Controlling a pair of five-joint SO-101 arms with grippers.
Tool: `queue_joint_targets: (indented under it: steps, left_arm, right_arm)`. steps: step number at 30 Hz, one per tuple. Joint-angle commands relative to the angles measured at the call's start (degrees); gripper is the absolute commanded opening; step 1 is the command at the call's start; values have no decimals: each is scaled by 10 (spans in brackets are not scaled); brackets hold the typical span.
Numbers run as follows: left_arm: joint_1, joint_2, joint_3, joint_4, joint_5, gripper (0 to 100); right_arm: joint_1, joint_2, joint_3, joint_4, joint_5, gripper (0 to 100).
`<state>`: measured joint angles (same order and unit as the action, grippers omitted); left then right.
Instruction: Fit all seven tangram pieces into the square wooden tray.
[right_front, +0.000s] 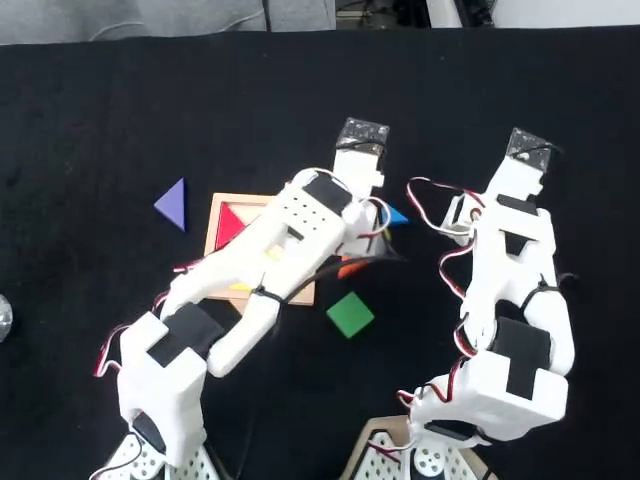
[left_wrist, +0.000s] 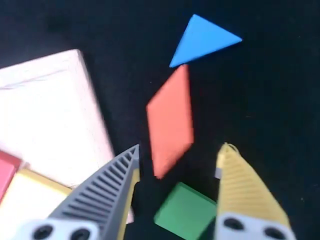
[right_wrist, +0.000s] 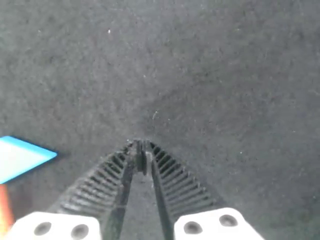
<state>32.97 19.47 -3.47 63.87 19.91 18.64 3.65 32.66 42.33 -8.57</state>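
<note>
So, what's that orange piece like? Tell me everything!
The orange piece is a flat, smooth parallelogram, lying on the black cloth outside the wooden tray. One tip nearly meets the blue triangle; the green square sits near its other end. The left tool hangs open over that end, apparently not gripping it.

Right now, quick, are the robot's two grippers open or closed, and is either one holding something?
Left gripper: open, holding nothing.
Right gripper: closed, holding nothing.

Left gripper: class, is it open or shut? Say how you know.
Open: the left gripper has its fingers apart, the orange piece showing between them.
</note>
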Motion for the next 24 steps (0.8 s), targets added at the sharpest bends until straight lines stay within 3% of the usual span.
queue_joint_targets:
  steps: [1,4,6,9,11,14,16,24]
  left_arm:
    - [-31,-4,-5,-8,1,271]
    - [-35,-11,-7,25,-13,272]
    - [-58,-30,-26,99,-64,270]
    - [-147,-88,-40,234,-117,267]
    - [-236,-134,-27,265,-152,266]
    - [-354,-219,42,214,-201,266]
    - [-398,-280,116,159,-214,266]
    - [-461,-429,415,-84,-211,267]
  right_arm:
    - [3,-31,-31,-6,-3,11]
    - [3,-31,-31,-6,-2,11]
    - [2,-31,-31,-6,-1,11]
    - [-6,-31,-31,-4,-1,11]
    - [-21,-31,-31,-4,2,11]
    - [-51,-30,-25,-4,42,11]
    - [-68,-31,-17,-7,59,11]
    - [-80,-31,-14,-8,65,11]
